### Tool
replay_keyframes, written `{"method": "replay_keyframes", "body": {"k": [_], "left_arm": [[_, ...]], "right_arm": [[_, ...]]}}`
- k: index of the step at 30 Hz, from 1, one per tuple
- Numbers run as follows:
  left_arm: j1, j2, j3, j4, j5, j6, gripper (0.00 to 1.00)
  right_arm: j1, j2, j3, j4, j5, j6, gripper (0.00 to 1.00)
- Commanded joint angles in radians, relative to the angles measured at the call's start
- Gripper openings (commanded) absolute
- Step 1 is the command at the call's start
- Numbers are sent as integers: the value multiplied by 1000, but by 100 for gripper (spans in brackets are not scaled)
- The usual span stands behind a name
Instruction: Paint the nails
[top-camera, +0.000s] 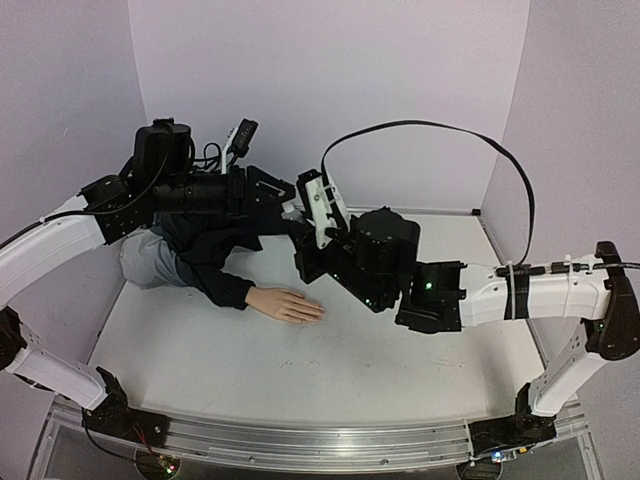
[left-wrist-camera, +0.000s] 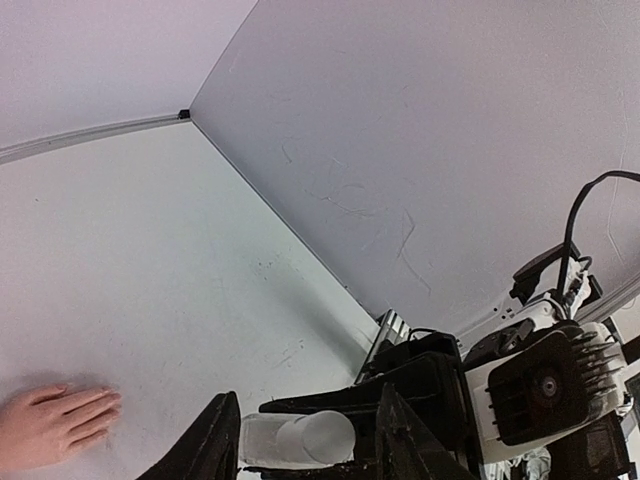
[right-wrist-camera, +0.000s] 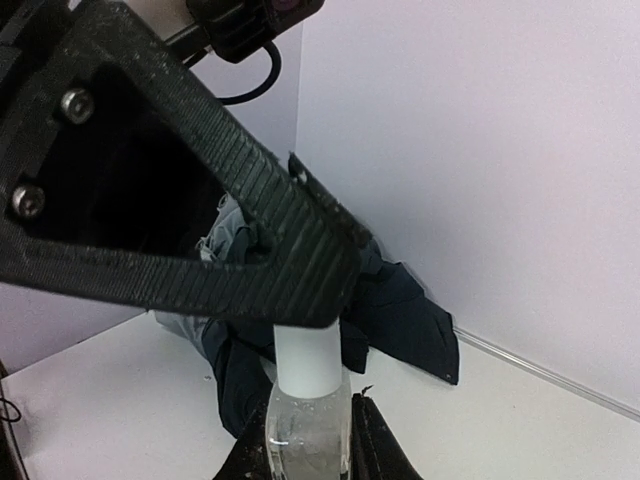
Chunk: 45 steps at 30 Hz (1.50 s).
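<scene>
The pale peach mannequin hand (top-camera: 290, 305) lies flat on the white table, coming out of a dark sleeve (top-camera: 215, 260). Its nails (top-camera: 318, 312) are too small to make out. The hand also shows in the left wrist view (left-wrist-camera: 55, 420). My right gripper (right-wrist-camera: 308, 452) is shut on a small clear bottle (right-wrist-camera: 305, 430) with a white cap (right-wrist-camera: 308, 360), held in the air above the table. My left gripper (left-wrist-camera: 307, 400) is open, its jaws standing either side of the cap (left-wrist-camera: 322, 437). The two grippers meet above and behind the hand (top-camera: 300, 222).
A crumpled grey and dark garment (top-camera: 160, 262) lies at the back left, against the lilac wall. The right arm's black cable (top-camera: 430, 128) loops overhead. Lilac walls close in the table on three sides.
</scene>
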Motion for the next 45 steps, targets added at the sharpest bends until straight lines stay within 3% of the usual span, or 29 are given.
{"method": "replay_keyframes", "body": {"k": [1,8,11,16,18,20,24,26,29,33,34,35,37,40,42,45], "left_arm": [[-7,-5,28,32,-27,-11,45],[-14,7,30,33,-21,4,27],[-17,21,36,33,0,22,10],[-34,43,52,33,119,115,0],[-44,61,71,33,241,174,0],[-61,79,88,33,433,259,0],[-95,89,108,33,800,406,0],[-95,99,131,33,897,414,0],[-95,111,159,33,947,426,0],[-94,116,175,33,892,429,0],[-93,113,176,33,857,424,3],[-90,107,174,33,820,416,14],[-81,82,159,30,717,393,48],[-57,34,113,24,540,352,86],[-45,-1,85,18,432,310,97],[-39,-39,55,0,223,238,99]], "right_arm": [[18,23,96,68,111,-42,0],[22,70,152,50,122,-50,0],[22,74,160,46,113,-44,0],[14,57,166,12,35,-36,0],[-10,33,168,-21,-108,-16,0],[-65,-9,147,-35,-373,24,0],[-233,-53,108,10,-1305,141,0],[-249,-54,103,32,-1565,156,0],[-264,-50,86,50,-1654,187,0],[-273,-79,23,59,-1575,186,0],[-276,-91,6,57,-1539,182,0],[-275,-109,-14,58,-1495,175,0],[-278,-153,-62,58,-1376,153,0],[-277,-214,-127,57,-1156,126,0],[-277,-239,-157,56,-989,115,0],[-270,-249,-179,65,-791,117,0]]}}
